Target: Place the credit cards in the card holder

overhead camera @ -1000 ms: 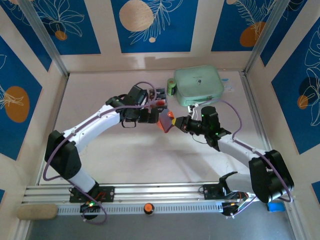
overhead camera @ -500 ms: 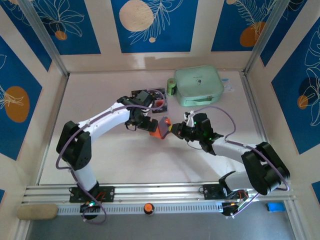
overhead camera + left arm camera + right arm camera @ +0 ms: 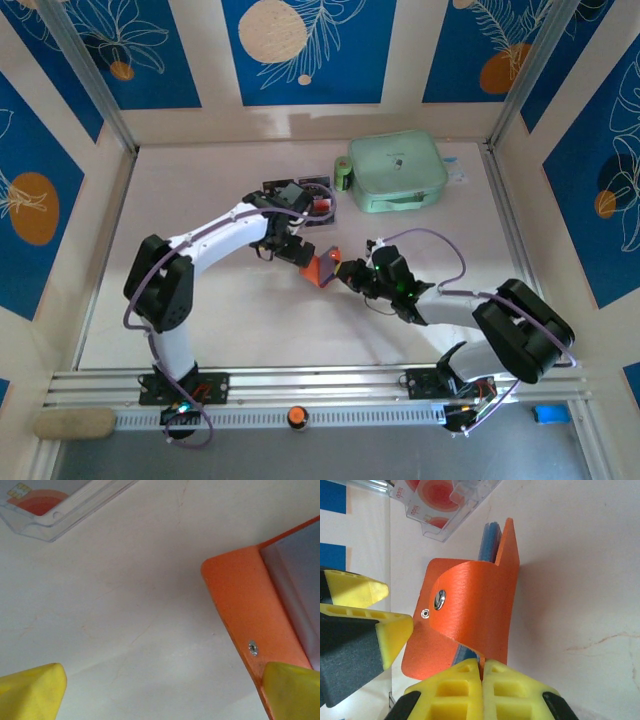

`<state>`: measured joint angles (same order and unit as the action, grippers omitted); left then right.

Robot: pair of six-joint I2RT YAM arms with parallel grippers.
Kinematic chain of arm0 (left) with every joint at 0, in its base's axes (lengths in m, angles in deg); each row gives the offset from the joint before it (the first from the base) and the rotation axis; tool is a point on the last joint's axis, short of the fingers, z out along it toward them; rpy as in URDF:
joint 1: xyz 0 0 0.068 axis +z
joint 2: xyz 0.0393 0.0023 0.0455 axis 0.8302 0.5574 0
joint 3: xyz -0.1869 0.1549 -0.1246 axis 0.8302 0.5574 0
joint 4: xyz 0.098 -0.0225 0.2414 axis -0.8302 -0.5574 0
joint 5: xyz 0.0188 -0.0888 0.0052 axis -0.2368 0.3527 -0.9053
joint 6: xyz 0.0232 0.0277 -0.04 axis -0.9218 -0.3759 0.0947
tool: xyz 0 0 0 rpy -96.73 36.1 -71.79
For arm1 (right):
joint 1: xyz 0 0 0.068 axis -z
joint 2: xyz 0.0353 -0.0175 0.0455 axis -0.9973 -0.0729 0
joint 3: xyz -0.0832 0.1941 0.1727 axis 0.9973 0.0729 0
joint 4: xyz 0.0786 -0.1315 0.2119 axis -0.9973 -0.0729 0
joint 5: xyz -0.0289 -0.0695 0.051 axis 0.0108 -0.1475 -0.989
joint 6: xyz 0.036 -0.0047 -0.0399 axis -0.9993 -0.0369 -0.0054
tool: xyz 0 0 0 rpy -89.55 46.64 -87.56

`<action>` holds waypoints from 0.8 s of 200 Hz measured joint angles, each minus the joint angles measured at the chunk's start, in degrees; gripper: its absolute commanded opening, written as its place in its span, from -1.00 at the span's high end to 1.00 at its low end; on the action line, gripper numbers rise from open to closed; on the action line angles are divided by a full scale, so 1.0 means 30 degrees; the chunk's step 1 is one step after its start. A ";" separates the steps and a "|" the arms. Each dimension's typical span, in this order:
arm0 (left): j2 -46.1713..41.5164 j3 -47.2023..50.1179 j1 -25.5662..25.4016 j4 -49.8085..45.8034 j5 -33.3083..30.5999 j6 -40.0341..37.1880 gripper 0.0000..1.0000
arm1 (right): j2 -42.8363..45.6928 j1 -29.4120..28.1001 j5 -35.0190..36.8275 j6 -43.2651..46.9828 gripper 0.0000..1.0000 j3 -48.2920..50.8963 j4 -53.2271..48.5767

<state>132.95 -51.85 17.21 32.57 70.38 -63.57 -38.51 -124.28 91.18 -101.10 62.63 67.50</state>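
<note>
The right jaws pinch one edge of the holder [image 3: 470, 610], which is half open. The left jaws are wide open just beside the holder, holding nothing. The cards [image 3: 437, 492] sit in a clear case [image 3: 60, 520] near the holder. The thin pinch may slip, or a bump from the left jaws may flop the holder shut.

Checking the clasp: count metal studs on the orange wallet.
2: a larger stud on the wallet flap, a smaller stud beside it near the edge; others may be hidden.
</note>
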 measured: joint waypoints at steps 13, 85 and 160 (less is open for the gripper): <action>0.0444 -0.0350 0.0000 -0.0073 0.0000 -0.0248 -1.00 | -0.0255 -0.0138 0.0226 -0.0080 1.00 0.0000 0.0262; 0.1137 -0.0036 0.0000 -0.0058 -0.0539 -0.0816 -1.00 | -0.2565 -0.0546 0.0284 -0.0109 1.00 -0.0175 0.1902; 0.1137 0.2047 0.0000 0.1137 -0.2266 -0.0495 -1.00 | -0.2973 -0.1049 0.0291 -0.0590 0.55 0.0160 0.2412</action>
<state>136.36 -45.71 17.21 35.98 63.58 -65.05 -47.42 -127.42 92.06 -102.87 63.11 74.74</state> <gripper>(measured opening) 0.998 0.185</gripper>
